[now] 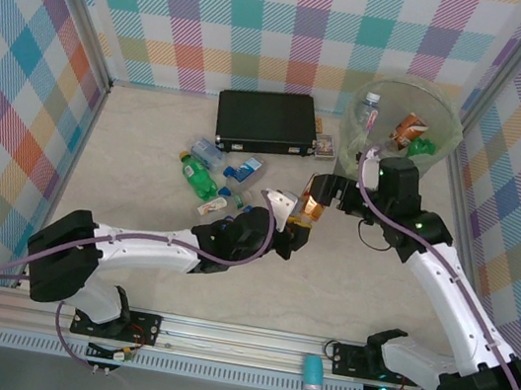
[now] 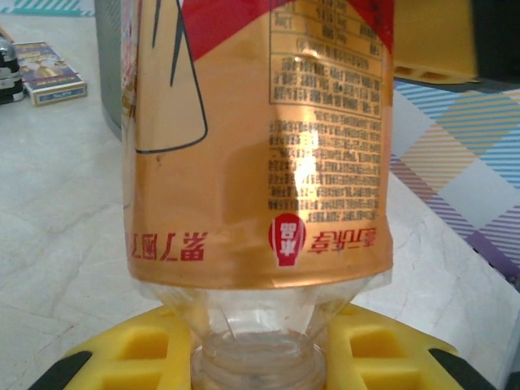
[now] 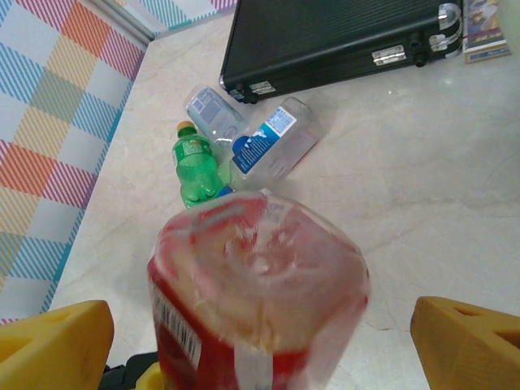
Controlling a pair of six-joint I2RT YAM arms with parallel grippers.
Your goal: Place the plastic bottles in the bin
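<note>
Pale marbled bench (image 1: 140, 135) sits inside walls of pastel plaid. Near its middle the left gripper (image 1: 292, 230) holds an orange-labelled bottle (image 1: 316, 204). In the left wrist view the jaws are closed on the bottle's clear neck, with a yellow finger (image 2: 122, 353) on either side, and the label's print reads upside down.

The right gripper (image 1: 339, 193) meets the same bottle from the far side. In the right wrist view the bottle's base (image 3: 260, 268) faces the camera, between yellow fingers (image 3: 57, 341) set well apart. These jaws are wide, and neither pad seems to touch the plastic, though the bottle is blurred there.

The bin (image 1: 452, 127) stands in the far right corner, just beyond the right gripper. At least three bottles lie inside it: a clear one with a white cap (image 1: 370, 108), an orange-labelled one (image 1: 411, 130) and a green one (image 1: 421, 147).

A flat black case (image 1: 265, 123) lies at the back of the bench, left of the bin, with a small printed card box (image 1: 325, 147) just beside its right end.

More bottles lie loose in a cluster left of the left gripper and in front of the case. They include a green bottle (image 1: 198, 177) with a yellow cap and clear bottles with blue labels (image 1: 209, 153) near it.
</note>
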